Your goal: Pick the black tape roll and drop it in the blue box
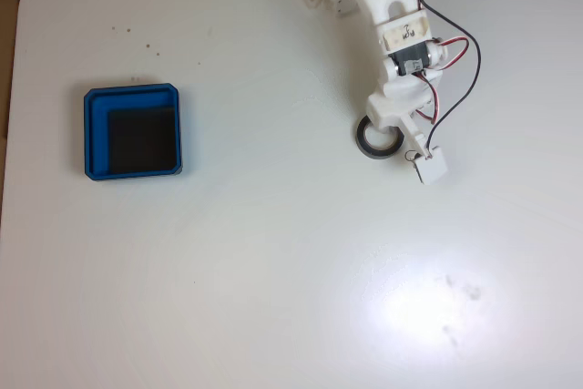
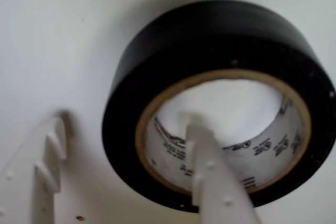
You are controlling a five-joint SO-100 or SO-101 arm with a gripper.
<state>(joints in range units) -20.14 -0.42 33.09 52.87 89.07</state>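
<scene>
Now the grab step is in hand. The small black tape roll with a tan inner rim (image 1: 371, 140) lies flat on the white table (image 1: 273, 271), on the right side in the fixed view. The white jaws (image 2: 126, 153) are spread apart: in the wrist view one finger (image 2: 210, 171) sits inside the ring's hole and the other waits outside its wall. Next, I think, they must squeeze that wall, then lift. The shallow blue plastic box (image 1: 133, 131) sits far off to the left, with bare table between.
</scene>
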